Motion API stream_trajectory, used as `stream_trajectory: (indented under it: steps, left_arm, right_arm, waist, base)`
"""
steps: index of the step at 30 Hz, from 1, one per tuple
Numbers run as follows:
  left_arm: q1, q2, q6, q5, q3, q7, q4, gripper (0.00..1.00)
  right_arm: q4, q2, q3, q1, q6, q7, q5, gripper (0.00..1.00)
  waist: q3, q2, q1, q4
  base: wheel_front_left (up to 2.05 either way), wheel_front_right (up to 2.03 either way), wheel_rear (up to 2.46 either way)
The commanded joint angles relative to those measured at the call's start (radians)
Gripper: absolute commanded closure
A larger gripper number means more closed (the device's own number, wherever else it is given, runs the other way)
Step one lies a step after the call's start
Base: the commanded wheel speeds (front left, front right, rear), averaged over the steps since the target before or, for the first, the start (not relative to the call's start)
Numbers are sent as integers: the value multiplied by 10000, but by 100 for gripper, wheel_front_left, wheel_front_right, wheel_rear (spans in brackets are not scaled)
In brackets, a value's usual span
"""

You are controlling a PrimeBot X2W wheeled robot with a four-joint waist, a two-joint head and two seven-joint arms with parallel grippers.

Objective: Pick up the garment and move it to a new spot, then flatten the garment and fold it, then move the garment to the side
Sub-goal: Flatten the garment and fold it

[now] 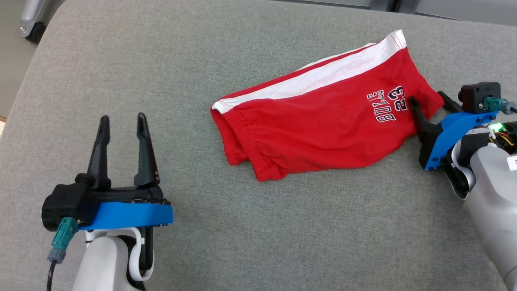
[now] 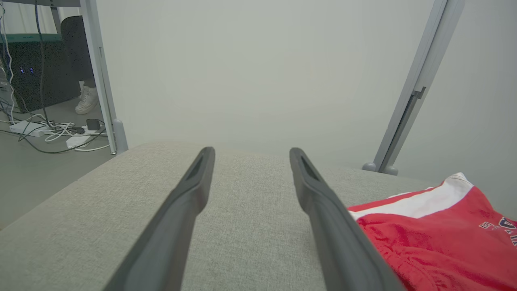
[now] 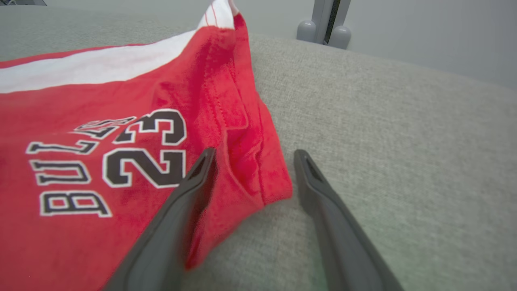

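The shorts [image 1: 323, 121] lay in layers, so the under layer was hidden. One finger [image 1: 418, 117] of the right hand [image 1: 427, 97] covered part of the hem corner (whether it pressed the cloth could not be told). In the right wrist view that finger was blurred, and the shorts ran off the left and bottom edges. The left wrist view cut the lettering [image 2: 501, 228] at its right edge. A label [image 1: 512, 163] on the right forearm [image 1: 492, 194] was clipped and unreadable. Beyond a post [image 2: 101, 81] a shoe [image 2: 87, 100] showed; the cables [image 2: 52, 133] beside it were too small to sort.
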Motion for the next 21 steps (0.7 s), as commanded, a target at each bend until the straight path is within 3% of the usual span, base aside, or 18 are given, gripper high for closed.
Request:
stream_trajectory:
  steps: [1, 4, 5, 6, 13, 21]
  left_arm:
    - [111, -1, 59, 78, 96, -46, -85, 0]
    - [252, -64, 62, 167, 335, -47, -194, 0]
    - [294, -86, 52, 209, 379, -46, -188, 0]
    - [312, -99, 42, 221, 426, -46, -179, 0]
    - [512, -130, 27, 457, 539, -46, -66, 0]
    - [784, -130, -16, 705, 614, -47, -20, 0]
  right_arm:
    - [107, 32, 67, 156, 6, 95, 44, 0]
    - [233, 184, 155, 272, 7, 188, 184, 0]
    - [261, 237, 169, 319, 9, 250, 290, 69]
    - [268, 302, 179, 356, 11, 259, 395, 100]
    - [-59, 433, 53, 391, 4, -682, 845, 100]
    - [-976, 641, -184, 1626, 6, -1415, 1500, 100]
  waist:
    - [4, -1, 1, 15]
    - [-5, -1, 1, 47]
    - [-17, -1, 1, 49]
    - [-39, -1, 1, 43]
    - [-379, -1, 1, -324]
    - [-1000, -1, 1, -1188]
  base:
    - [0, 0, 0]
    - [0, 0, 0]
    - [0, 0, 0]
    - [0, 0, 0]
    - [0, 0, 0]
    - [0, 0, 0]
